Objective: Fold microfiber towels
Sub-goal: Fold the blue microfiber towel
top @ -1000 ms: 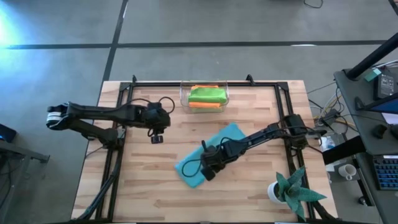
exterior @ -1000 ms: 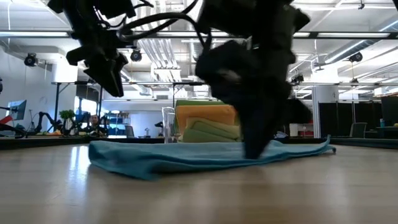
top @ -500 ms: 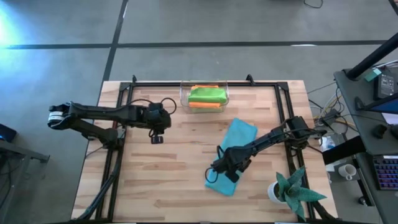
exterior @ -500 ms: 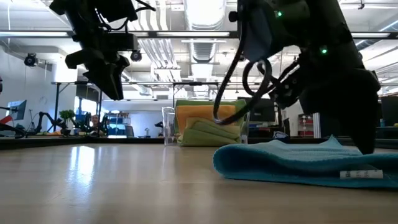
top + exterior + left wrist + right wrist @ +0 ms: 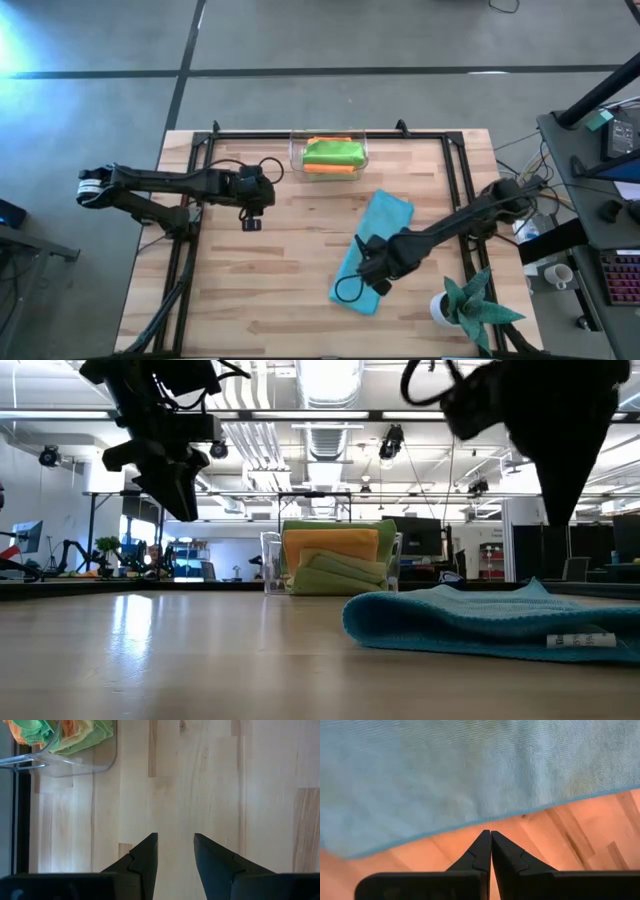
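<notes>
Right gripper (image 5: 377, 283), pinched empty, hovers over my folded light blue towel (image 5: 373, 250) right of centre, so I'd reopen, grab a short edge squarely, fold once more; left gripper (image 5: 252, 224) waits half-open.

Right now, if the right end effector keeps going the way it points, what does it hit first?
Probably bare table, then the edge of the light blue towel just ahead. The right end effector is shut, holds nothing, and hangs above the towel; depth is unclear.

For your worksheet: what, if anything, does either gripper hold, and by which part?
Nothing. The right gripper is shut above the light blue towel; the left gripper is empty.
</notes>
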